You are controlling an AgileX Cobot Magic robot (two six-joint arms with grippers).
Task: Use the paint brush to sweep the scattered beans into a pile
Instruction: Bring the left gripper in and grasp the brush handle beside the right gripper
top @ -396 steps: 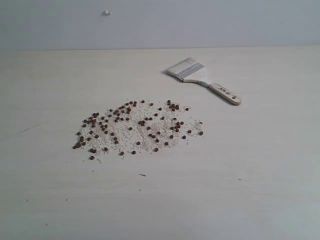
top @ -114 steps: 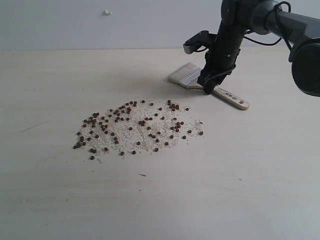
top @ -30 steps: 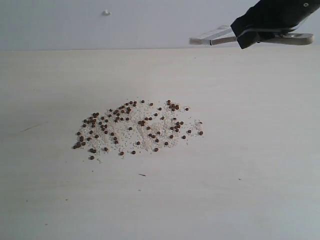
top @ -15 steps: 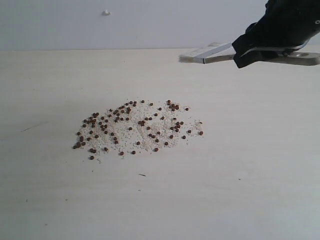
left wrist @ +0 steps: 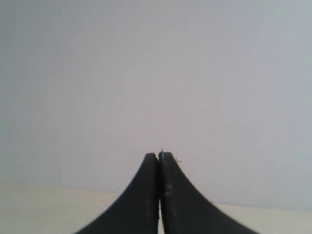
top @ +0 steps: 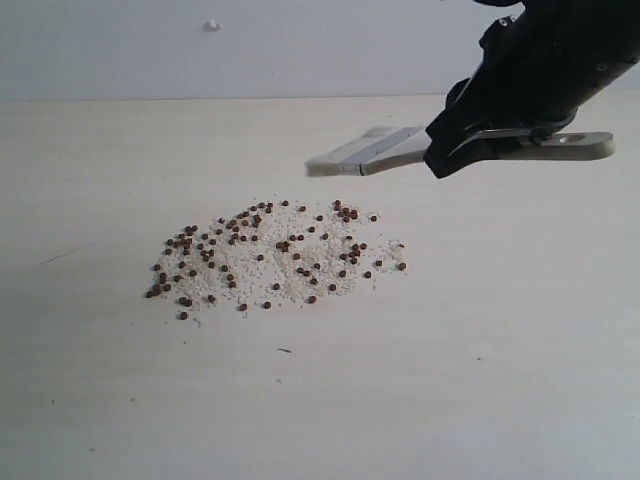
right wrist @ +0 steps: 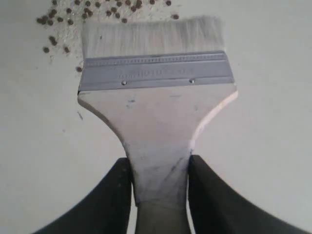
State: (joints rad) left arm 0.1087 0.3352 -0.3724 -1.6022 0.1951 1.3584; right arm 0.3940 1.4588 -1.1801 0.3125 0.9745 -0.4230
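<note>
Reddish-brown beans (top: 270,250) lie scattered among white crumbs in a wide patch at the middle of the table. The paint brush (top: 372,151) hangs level in the air above the patch's far right edge, bristles toward the left, its handle end with the hole (top: 575,146) sticking out to the right. My right gripper (top: 470,150) is shut on the brush's wooden handle (right wrist: 160,170); the bristles (right wrist: 151,35) point toward some beans (right wrist: 63,19). My left gripper (left wrist: 159,156) is shut with nothing in it, facing a pale wall.
The pale table (top: 480,330) stretches around the patch. A grey wall (top: 250,50) with a small white mark (top: 213,25) bounds the far edge.
My right gripper has come down and to the left with the brush, bringing the bristles closer over the bean patch. The beans have not moved.
</note>
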